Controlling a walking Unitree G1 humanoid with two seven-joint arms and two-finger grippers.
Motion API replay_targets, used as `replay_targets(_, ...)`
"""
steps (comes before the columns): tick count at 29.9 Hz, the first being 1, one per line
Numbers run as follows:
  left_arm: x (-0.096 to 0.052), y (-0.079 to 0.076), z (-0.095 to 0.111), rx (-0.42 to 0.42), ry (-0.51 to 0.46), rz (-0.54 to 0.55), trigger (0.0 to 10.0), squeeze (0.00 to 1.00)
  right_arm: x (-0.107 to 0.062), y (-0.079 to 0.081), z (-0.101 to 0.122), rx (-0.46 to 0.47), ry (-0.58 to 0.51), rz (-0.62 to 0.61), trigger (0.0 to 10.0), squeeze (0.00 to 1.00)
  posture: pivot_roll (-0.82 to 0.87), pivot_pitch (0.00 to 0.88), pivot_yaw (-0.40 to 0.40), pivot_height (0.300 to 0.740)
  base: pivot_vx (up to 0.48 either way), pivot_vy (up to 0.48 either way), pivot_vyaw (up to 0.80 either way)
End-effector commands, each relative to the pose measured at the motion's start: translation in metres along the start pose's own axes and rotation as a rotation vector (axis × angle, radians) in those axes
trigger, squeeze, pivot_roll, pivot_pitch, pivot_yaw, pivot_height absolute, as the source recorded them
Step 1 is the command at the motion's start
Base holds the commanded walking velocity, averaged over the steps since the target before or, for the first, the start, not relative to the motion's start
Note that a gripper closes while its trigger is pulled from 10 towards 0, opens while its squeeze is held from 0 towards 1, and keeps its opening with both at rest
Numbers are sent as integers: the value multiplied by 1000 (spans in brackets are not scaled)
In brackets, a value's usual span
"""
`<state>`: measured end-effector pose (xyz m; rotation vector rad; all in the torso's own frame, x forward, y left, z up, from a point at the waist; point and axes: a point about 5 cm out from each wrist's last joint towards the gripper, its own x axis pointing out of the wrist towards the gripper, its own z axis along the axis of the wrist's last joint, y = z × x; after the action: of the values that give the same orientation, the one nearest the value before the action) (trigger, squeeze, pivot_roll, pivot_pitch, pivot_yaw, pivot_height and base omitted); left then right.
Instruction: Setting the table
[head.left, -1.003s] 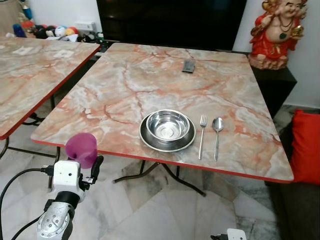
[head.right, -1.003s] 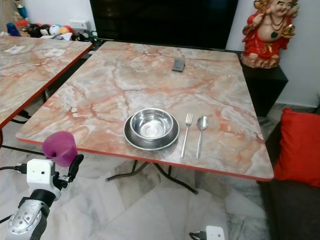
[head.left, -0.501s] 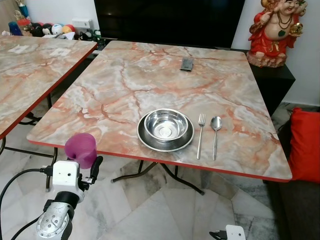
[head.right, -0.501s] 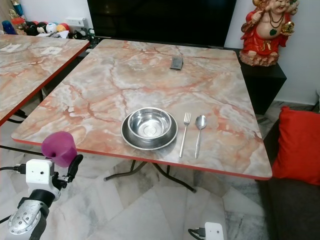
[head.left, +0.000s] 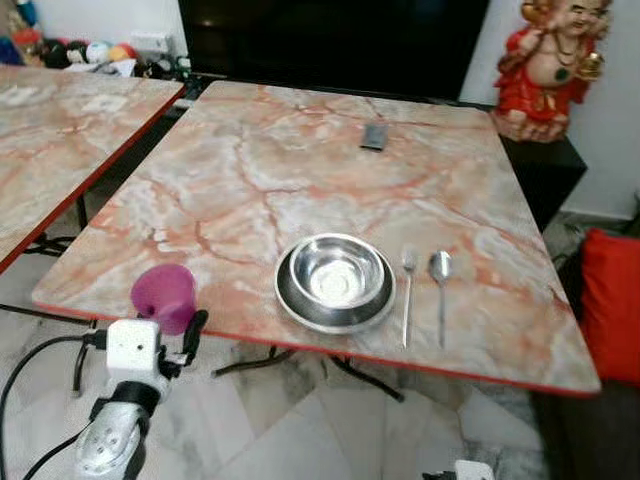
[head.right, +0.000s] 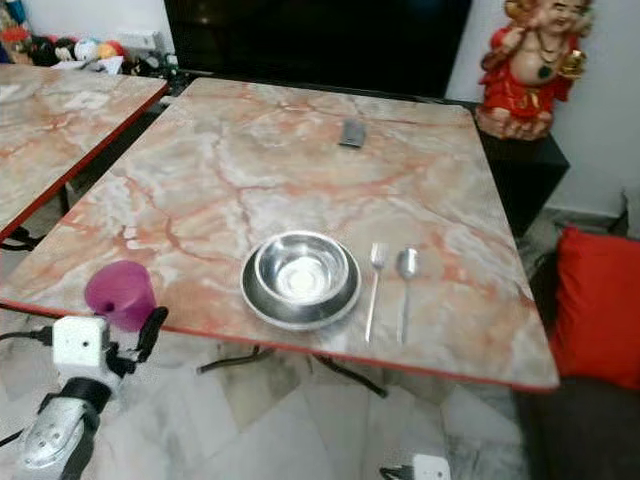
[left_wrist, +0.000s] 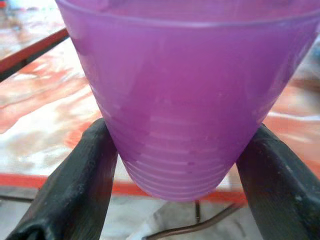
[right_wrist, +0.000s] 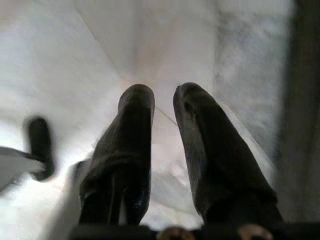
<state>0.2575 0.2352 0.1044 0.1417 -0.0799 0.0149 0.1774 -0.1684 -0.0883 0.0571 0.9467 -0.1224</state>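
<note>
My left gripper (head.left: 168, 312) is shut on a purple plastic cup (head.left: 163, 295), held upright at the near left corner of the marble table (head.left: 250, 170). In the left wrist view the cup (left_wrist: 185, 95) sits between the two black fingers (left_wrist: 75, 195), with the table's red edge just behind it. On the table's near side a steel bowl (head.left: 335, 278) rests in a steel plate (head.left: 296, 304). A fork (head.left: 408, 298) and a spoon (head.left: 440, 290) lie to its right. My right gripper (right_wrist: 162, 115) hangs low over the floor, fingers close together and holding nothing.
A small dark flat object (head.left: 373, 136) lies at the table's far side. A second marble table (head.left: 60, 130) stands to the left. A red figurine (head.left: 540, 65) on a black stand and a red cushion (head.left: 612, 300) are to the right. The floor is pale marble.
The whole view has shifted and the table is nearer, so the camera moved. The cup, still in my left gripper, overlaps the table's near left corner as before.
</note>
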Motion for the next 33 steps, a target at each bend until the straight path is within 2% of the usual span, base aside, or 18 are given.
replay_targets(1,3,-6,5,-18,-23,-24,10000,0,-2,-11,-11,-7,27,-22,10000,0,57,98,-30,740,371,0,0)
replay_targets(6,3,-7,6,-20,-25,-26,10000,0,-3,-12,-12,-7,29,-24,10000,0,57,99,-31,740,350,0,0)
replay_targets(13,9,-11,16,-42,-49,-67,10000,0,-3,-13,-12,-10,32,-24,10000,0,60,99,-32,740,0,0,0)
replay_targets(18,17,-21,18,-118,-4,-170,10000,0,-3,-14,-13,-12,35,-24,10000,0,58,97,-31,740,0,0,0)
replay_targets(21,19,-26,18,-125,18,-226,10000,0,-3,-16,-14,-12,32,-25,10000,0,54,95,-28,740,0,0,0)
replay_targets(28,30,-14,24,-78,14,-168,10000,0,-2,-12,-10,-15,23,-21,10000,0,57,93,-27,740,0,0,0)
replay_targets(29,30,-14,24,-78,14,-168,10000,0,-2,-12,-10,-15,23,-21,10000,0,57,93,-27,740,0,0,0)
replay_targets(31,37,-4,27,-85,9,-98,10000,0,-2,-10,-10,-22,23,-17,10000,0,53,90,-24,740,0,0,0)
replay_targets(33,41,-4,28,-88,14,-101,10000,0,-3,-10,-11,-21,23,-16,10000,0,56,90,-23,740,0,0,0)
